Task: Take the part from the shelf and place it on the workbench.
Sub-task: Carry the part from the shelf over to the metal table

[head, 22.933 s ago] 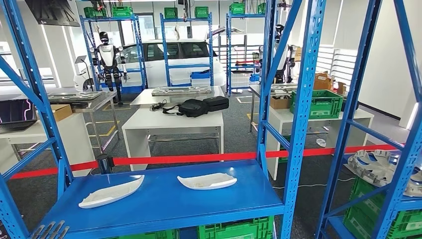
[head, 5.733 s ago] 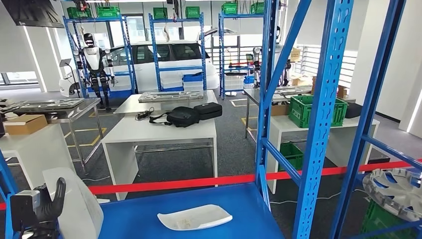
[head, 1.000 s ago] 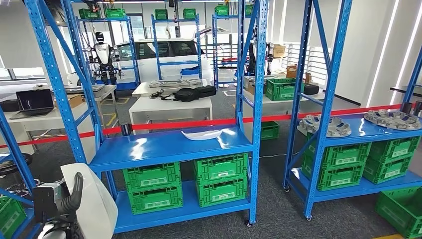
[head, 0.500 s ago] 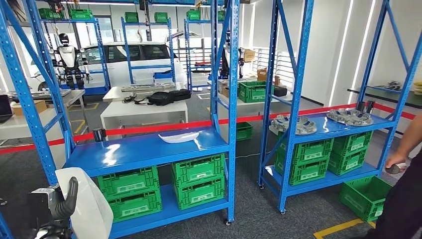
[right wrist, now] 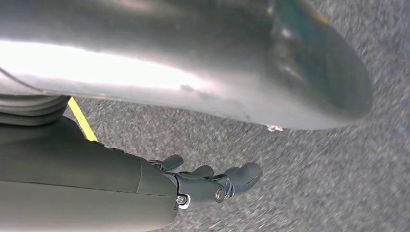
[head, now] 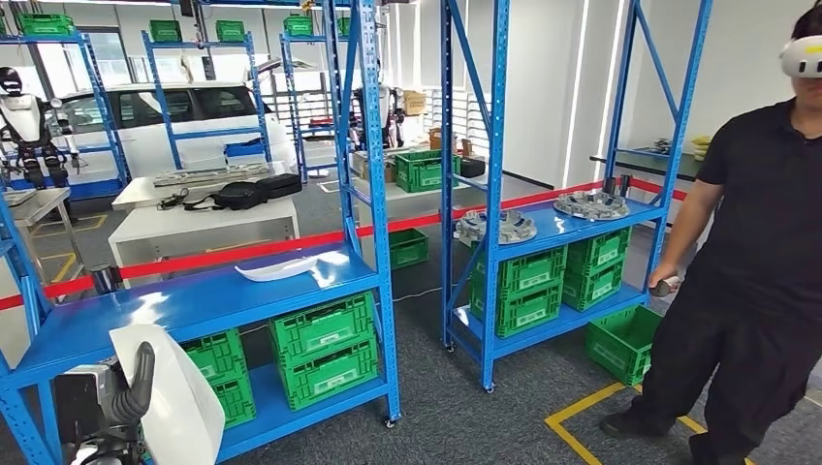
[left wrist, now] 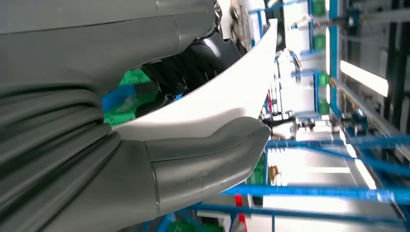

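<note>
My left hand point(head: 118, 395) sits at the lower left of the head view and holds a white curved part point(head: 182, 407) upright. In the left wrist view the same part point(left wrist: 220, 96) lies clamped between the thick grey thumb point(left wrist: 198, 162) and the darker fingers behind it. A second white part point(head: 281, 268) lies on the blue shelf point(head: 184, 305) behind. My right hand point(right wrist: 212, 182) hangs over grey carpet, its fingers loosely bent and holding nothing.
A person in black point(head: 766, 242) with a headset stands close on the right. Green crates point(head: 325, 349) fill the lower shelf. A second blue rack point(head: 557, 228) carries grey round parts. White tables point(head: 204, 228) stand beyond red tape. A yellow line point(head: 582, 407) marks the floor.
The camera has swung to the right, so the racks have shifted left in the picture and the person has come fully into view. The white part stays in my left hand.
</note>
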You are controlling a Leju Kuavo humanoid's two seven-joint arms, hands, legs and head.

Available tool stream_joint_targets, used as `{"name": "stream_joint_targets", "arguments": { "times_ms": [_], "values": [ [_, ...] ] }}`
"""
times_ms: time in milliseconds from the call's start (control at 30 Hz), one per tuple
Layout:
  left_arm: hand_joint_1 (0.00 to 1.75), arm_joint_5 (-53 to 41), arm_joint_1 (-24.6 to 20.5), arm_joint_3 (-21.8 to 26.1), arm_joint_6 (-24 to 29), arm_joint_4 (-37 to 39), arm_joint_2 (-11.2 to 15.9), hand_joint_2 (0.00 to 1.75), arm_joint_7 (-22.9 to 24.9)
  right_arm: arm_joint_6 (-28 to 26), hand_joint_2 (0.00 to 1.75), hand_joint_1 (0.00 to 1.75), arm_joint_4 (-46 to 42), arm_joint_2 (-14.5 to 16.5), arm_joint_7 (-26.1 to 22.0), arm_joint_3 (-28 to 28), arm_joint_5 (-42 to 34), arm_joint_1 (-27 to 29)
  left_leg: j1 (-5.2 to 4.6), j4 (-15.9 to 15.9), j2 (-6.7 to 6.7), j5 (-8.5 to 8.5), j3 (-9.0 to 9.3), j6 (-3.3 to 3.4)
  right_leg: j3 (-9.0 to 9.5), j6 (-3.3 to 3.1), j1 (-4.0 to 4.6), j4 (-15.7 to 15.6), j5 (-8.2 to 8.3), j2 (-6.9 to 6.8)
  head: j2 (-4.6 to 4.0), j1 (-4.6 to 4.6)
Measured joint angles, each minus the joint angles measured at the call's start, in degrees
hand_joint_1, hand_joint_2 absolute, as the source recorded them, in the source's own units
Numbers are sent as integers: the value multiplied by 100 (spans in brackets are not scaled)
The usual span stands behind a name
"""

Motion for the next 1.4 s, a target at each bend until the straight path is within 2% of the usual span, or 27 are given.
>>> {"name": "stream_joint_targets", "arguments": {
  "times_ms": [33, 100, 133, 167, 200, 233, 300, 367, 400, 467, 533, 600, 667, 700, 733, 767, 833, 900, 967, 1033, 1100, 1167, 1200, 1233, 1267, 1333, 1400],
  "values": [
    [175, 0, 2, 0, 4, -4, 3, 175, -1, -2, 0, 0, 0, -1, 1, -1, 1, -5, 12, 209, -150, -145, -92, -22, -6, -39, -11, -19, 26, 56, 0, -4],
    [175, 0, 23, 0, 16, -2, 21, 175, -1, -3, 0, 0, 0, 1, 2, -2, 5, -14, 22, 923, -452, -529, -401, -42, -30, -83, -11, -28, 56, 177, 0, -11],
    [175, 0, 45, 0, 24, 2, 28, 175, -1, -2, 0, 0, 0, 3, 6, -2, 7, -13, 17, 1267, -514, -661, -554, -42, -43, -92, -4, -25, 66, 251, 0, -13],
    [175, 0, 69, 0, 27, 5, 31, 175, 0, -1, 0, 0, 0, 4, 11, -2, 8, -9, 14, 1454, -541, -690, -638, -34, -55, -95, 4, -19, 76, 328, 0, -14],
    [175, 0, 88, 0, 30, 6, 30, 175, 1, -1, 0, 0, 0, 4, 21, -2, 9, -5, 12, 1426, -554, -607, -623, -16, -67, -94, 11, -9, 84, 407, 0, -15],
    [175, 0, 98, 0, 30, 4, 30, 175, 1, -1, 0, 0, 0, 4, 31, -2, 9, -3, 11, 1179, -579, -432, -502, 11, -76, -87, 17, 1, 93, 485, 1, -15],
    [175, -1, 91, 1, 31, -5, 39, 175, -1, 1, 0, 0, 0, 10, 42, -2, 11, -7, 13, 403, -821, -90, -127, 81, -101, -55, 24, 19, 115, 627, 0, -13],
    [175, -2, 82, 2, 34, -13, 66, 175, -1, 4, 0, 0, 0, 19, 48, -2, 13, -15, -1, -44, -1046, 18, 86, 123, -158, 17, -2, 20, 162, 766, 0, -19],
    [175, -3, 79, 2, 36, -14, 75, 175, -1, 7, 0, 0, 0, 22, 50, -2, 12, -12, -15, -86, -1067, 8, 100, 139, -187, 66, -19, 8, 193, 837, 1, -21],
    [175, -13, 64, 2, 42, -15, 65, 175, -1, 9, 0, 0, 1, 17, 54, -2, 11, 16, -12, -135, -926, 61, 109, 186, -221, 150, -28, -22, 241, 918, 1, -26],
    [175, -30, 42, 2, 45, -13, 49, 175, -1, 9, 0, 0, 2, 11, 53, -2, 12, 27, 19, -207, -766, 124, 119, 258, -338, 203, 7, 187, 87, 653, 0, -7],
    [175, -45, 35, 2, 45, -2, 52, 175, -1, 11, 0, 0, 2, 8, 54, -1, 16, 12, 18, -223, -600, 146, 105, 298, -638, 238, 10, 847, -294, 284, 1, 14],
    [175, -57, 46, 2, 47, 15, 55, 175, 1, 16, 0, 0, 2, 8, 58, -1, 18, 9, 10, -203, -429, 143, 81, 303, -893, 275, -8, 1469, -541, 174, 1, 16],
    [175, -62, 57, 2, 54, 20, 53, 175, 1, 20, 0, 0, 2, 7, 60, -1, 21, 13, 10, -190, -347, 140, 72, 301, -880, 288, -17, 1509, -521, 158, 1, 17],
    [175, -66, 70, 2, 64, 22, 49, 175, 1, 26, 0, 0, 2, 5, 62, -1, 27, 15, 12, -175, -267, 133, 66, 291, -739, 293, -24, 1303, -405, 132, 0, 19],
    [175, -68, 81, 2, 74, 20, 46, 175, 1, 30, 0, 0, 2, 3, 63, -2, 38, 13, 15, -153, -189, 121, 63, 273, -494, 292, -27, 906, -239, 63, 0, 20],
    [175, -70, 89, 2, 87, 2, 48, 175, 0, 40, 0, 0, 1, 1, 65, -2, 59, 3, -4, -105, -52, 82, 57, 212, -91, 245, -6, 213, -26, -127, 0, 20],
    [175, -74, 84, 2, 91, -15, 53, 175, 0, 48, 0, 0, 1, 1, 67, -1, 68, 5, -27, -88, 55, 59, 67, 139, -20, 171, 23, 25, 4, -175, 0, 16],
    [175, -82, 87, 2, 95, -31, 48, 175, -1, 52, 0, 0, 2, -1, 72, -1, 74, 19, -17, -107, 117, 51, 92, 67, -41, 95, 13, 0, 39, -55, 0, 13],
    [175, -87, 97, 3, 97, -53, 59, 175, -2, 52, 0, 0, 2, -2, 78, -1, 77, 26, 6, 62, -92, -102, 27, 11, -36, 22, -16, -39, 78, 55, 0, 10],
    [175, -87, 125, 4, 97, -59, 108, 175, -1, 51, 0, 0, 2, -2, 81, -2, 78, 20, 18, 671, -419, -455, -237, -15, -40, -21, -24, -57, 100, 173, 0, 1],
    [175, -88, 185, 4, 97, -55, 145, 175, 1, 51, 0, 0, 2, -2, 85, -2, 78, 23, 14, 1340, -536, -715, -554, -18, -56, -38, -13, -53, 107, 314, 0, -7],
    [175, -88, 215, 4, 97, -52, 150, 175, 1, 51, 0, 0, 2, -2, 86, -2, 78, 30, 12, 1455, -549, -703, -617, -10, -62, -41, -7, -47, 111, 387, 1, -8],
    [175, -89, 236, 4, 97, -50, 151, 175, 1, 51, 0, 0, 2, -3, 88, -2, 78, 36, 12, 1352, -563, -579, -575, 6, -69, -40, -4, -36, 115, 462, 1, -9],
    [175, -91, 245, 4, 96, -49, 153, 175, 1, 51, 0, 0, 2, -3, 91, -2, 78, 39, 12, 1051, -600, -376, -434, 27, -73, -37, -2, -23, 118, 537, 1, -10],
    [175, -97, 242, 4, 89, -52, 160, 175, 0, 51, 0, 0, 2, -3, 98, -2, 78, 35, 16, 288, -830, -61, -69, 74, -89, -7, 2, 4, 128, 679, 1, -9],
    [175, -113, 227, 4, 75, -53, 160, 175, -1, 51, 0, 0, 2, -4, 110, -2, 74, 27, 6, -67, -1019, 9, 103, 96, -138, 70, -23, -2, 167, 814, 1, -13]
  ]
}}
